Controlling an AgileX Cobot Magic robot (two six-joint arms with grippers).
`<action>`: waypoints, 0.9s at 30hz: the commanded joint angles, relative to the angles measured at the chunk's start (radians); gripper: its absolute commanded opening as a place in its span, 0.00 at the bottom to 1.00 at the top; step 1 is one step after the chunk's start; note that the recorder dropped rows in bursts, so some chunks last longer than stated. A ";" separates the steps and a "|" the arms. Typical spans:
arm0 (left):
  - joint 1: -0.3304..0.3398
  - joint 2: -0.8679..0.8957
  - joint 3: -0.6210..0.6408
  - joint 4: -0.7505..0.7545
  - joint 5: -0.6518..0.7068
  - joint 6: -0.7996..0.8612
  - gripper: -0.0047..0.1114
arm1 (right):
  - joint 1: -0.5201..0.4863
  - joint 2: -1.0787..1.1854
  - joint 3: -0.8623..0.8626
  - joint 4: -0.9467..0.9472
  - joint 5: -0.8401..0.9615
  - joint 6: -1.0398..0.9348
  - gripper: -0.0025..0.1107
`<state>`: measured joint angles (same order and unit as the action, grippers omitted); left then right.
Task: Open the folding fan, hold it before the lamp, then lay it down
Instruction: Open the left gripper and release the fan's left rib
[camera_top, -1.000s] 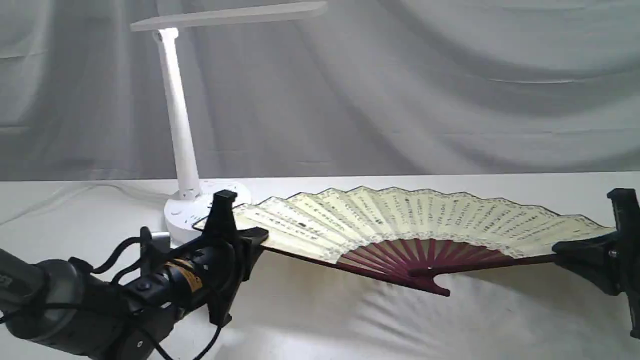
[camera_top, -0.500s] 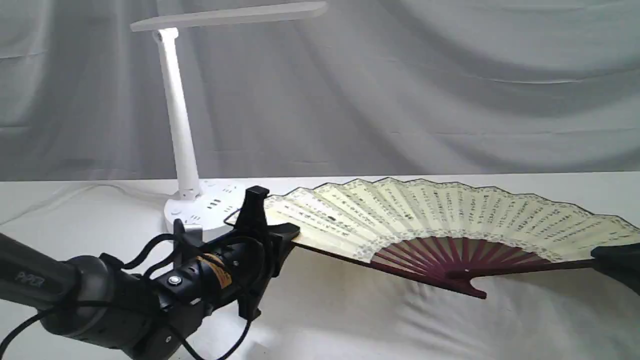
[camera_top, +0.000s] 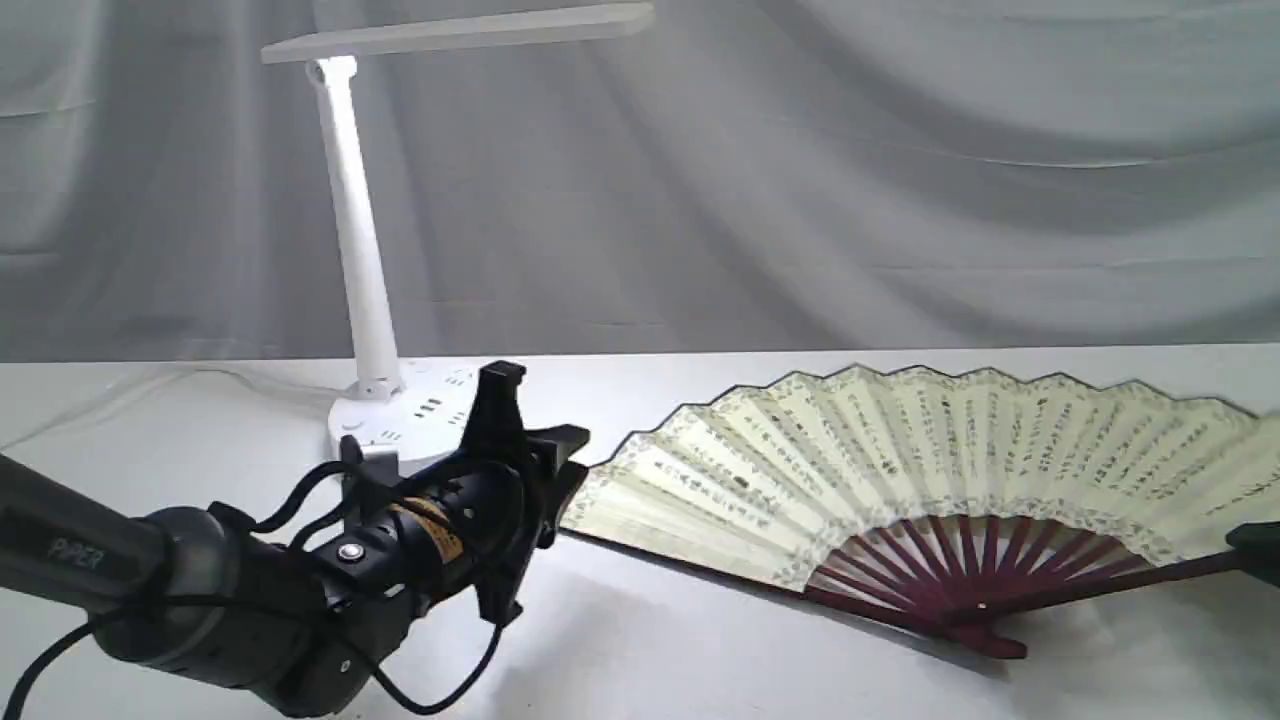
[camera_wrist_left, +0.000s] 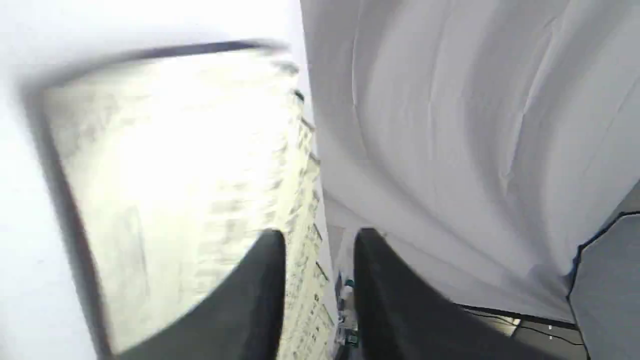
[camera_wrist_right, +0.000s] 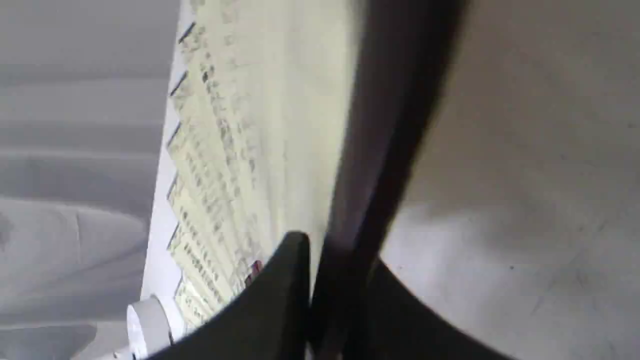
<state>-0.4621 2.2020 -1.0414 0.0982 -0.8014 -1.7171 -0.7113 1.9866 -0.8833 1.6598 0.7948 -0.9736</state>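
The cream pleated folding fan (camera_top: 900, 450) with maroon ribs is spread low over the white counter (camera_top: 700, 660), its span running left to right. One guard is pinched in the closed right hand (camera_top: 1262, 548); the left hand (camera_top: 562, 458) is parted and empty, just beside the other guard, so release is judged due from the right alone

A robotics lab's staged test bench: a white-clothed table (camera_top: 700, 650) set against a draped grey fabric backdrop (camera_top: 900, 200), with a cabled black robot arm (camera_top: 200, 590) reaching over it
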 joint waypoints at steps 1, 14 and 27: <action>0.003 -0.013 -0.007 -0.005 -0.029 -0.006 0.35 | -0.008 -0.001 -0.002 -0.041 -0.063 -0.064 0.14; 0.005 -0.013 -0.007 0.127 -0.068 -0.006 0.42 | -0.008 -0.011 -0.002 -0.113 0.013 -0.041 0.53; 0.044 -0.179 -0.007 0.313 0.300 -0.009 0.40 | -0.008 -0.190 -0.002 -0.509 -0.097 0.339 0.54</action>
<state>-0.4198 2.0642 -1.0451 0.3821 -0.5991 -1.7227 -0.7113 1.8189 -0.8815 1.2096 0.7039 -0.6798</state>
